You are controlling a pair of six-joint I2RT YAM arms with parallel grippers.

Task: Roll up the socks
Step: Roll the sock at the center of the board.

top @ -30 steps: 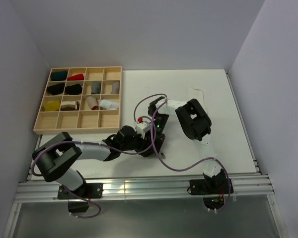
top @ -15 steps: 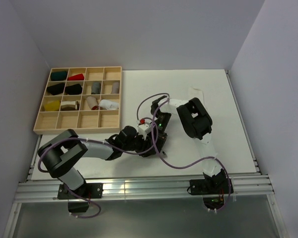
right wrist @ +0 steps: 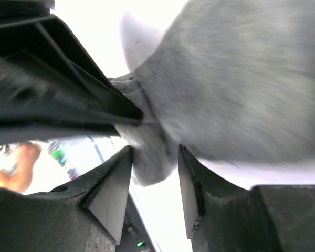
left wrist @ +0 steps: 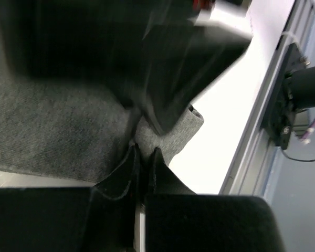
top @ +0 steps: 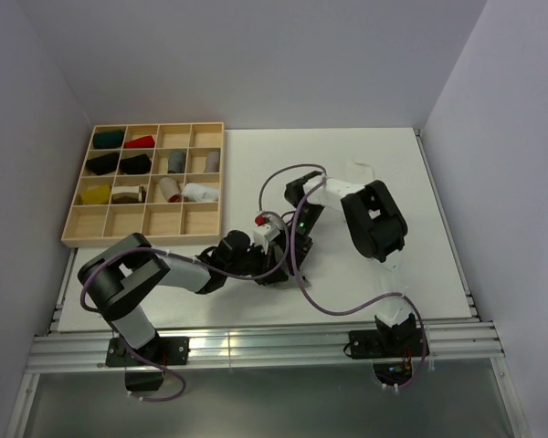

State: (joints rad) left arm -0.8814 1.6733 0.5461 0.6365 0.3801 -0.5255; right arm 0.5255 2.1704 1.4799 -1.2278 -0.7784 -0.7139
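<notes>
The grey sock (left wrist: 52,131) fills the left wrist view as a wide fold of knit. My left gripper (left wrist: 144,152) is shut on its edge, pinching a small tuck of the fabric. In the right wrist view the same grey sock (right wrist: 241,79) bulges above my right gripper (right wrist: 155,149). That gripper is open, with a rolled end of the sock hanging between its fingers. From above, both grippers meet mid-table: left gripper (top: 276,265), right gripper (top: 297,239). They hide the grey sock there. The white sock (top: 360,170) lies flat behind the right arm.
A wooden compartment tray (top: 146,239) stands at the back left, holding several small cloth bundles in red, yellow, green, black and grey. Purple cables loop over both arms. The aluminium rail (left wrist: 275,105) of the table's near edge is close to the left gripper.
My left gripper has shut on the grey sock's edge. My right gripper has opened off the sock, and the right arm's elbow has shifted a little to the right.
</notes>
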